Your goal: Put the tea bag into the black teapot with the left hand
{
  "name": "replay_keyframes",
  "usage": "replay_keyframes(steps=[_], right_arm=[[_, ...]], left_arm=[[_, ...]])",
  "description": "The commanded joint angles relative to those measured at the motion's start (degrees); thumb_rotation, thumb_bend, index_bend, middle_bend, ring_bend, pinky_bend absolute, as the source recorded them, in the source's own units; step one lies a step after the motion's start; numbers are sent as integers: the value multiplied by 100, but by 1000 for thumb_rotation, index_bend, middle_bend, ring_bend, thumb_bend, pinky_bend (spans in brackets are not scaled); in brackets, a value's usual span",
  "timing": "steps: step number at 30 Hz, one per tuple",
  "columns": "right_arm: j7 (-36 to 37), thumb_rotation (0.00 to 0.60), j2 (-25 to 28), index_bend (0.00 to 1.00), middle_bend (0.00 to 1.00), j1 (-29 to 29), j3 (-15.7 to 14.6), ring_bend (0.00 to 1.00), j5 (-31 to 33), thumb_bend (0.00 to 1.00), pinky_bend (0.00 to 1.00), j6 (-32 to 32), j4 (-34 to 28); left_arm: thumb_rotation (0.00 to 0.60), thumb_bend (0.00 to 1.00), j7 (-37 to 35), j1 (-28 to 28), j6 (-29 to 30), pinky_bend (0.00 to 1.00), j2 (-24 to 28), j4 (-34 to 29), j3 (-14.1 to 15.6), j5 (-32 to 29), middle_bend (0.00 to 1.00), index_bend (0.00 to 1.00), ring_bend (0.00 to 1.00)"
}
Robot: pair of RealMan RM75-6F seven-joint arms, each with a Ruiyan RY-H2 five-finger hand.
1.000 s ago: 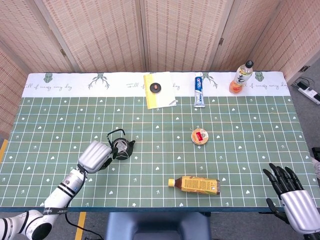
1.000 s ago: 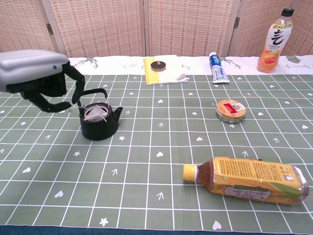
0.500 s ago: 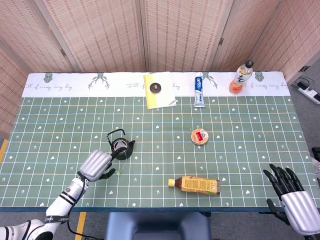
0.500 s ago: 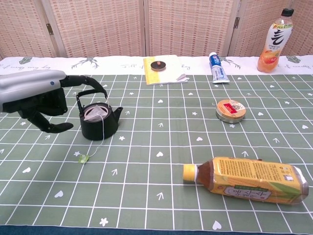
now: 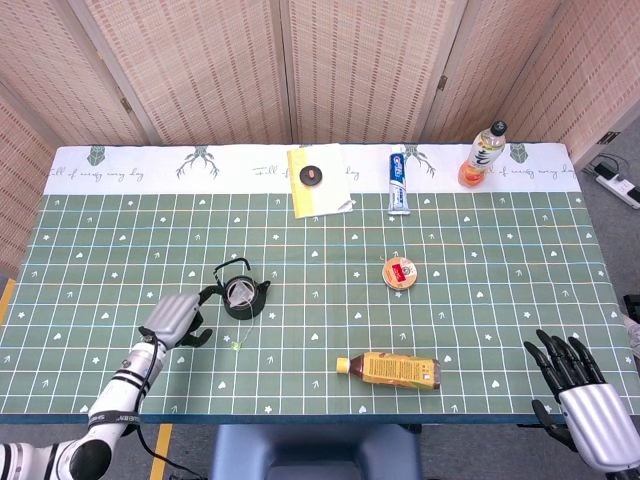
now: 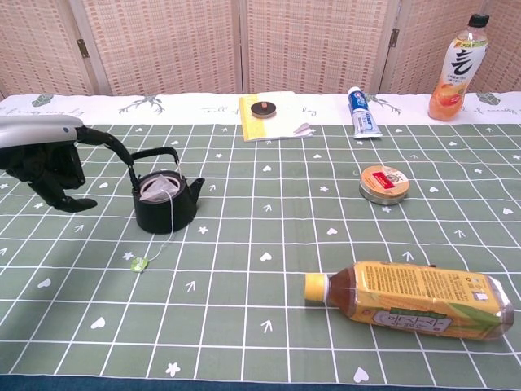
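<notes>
The black teapot [image 5: 241,297] [image 6: 165,204] stands on the green cloth, left of centre, handle upright. The tea bag [image 6: 159,188] lies inside its mouth. Its string runs over the rim down to a small green tag [image 6: 139,264] [image 5: 238,346] on the cloth in front. My left hand [image 5: 172,319] [image 6: 47,159] hovers left of the pot, open and holding nothing, a fingertip near the handle. My right hand [image 5: 578,381] is at the lower right, off the table edge, fingers spread and empty.
A tea bottle [image 5: 392,369] [image 6: 411,298] lies on its side near the front edge. A round tin [image 5: 399,272] sits mid-right. At the back stand a yellow booklet [image 5: 318,178], a toothpaste tube [image 5: 399,180] and an orange drink bottle [image 5: 482,154].
My left hand let go of the tea bag's tag beside the pot and drew back to the left. The string and tag dropped onto the cloth. The right hand stayed put.
</notes>
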Motion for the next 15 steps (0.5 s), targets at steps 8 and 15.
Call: replay_keyframes(steps=[8, 15], right_arm=[[148, 600, 59, 0, 0, -42, -49, 0, -128, 420, 0, 118, 63], [169, 600, 80, 0, 0, -8, -48, 0, -91, 419, 0, 36, 47]], left_arm=[[600, 337, 695, -518, 316, 1000, -514, -21, -60, -734, 1000, 170, 1000], [600, 337, 919, -664, 294, 1000, -880, 337, 54, -841, 1000, 174, 1000]])
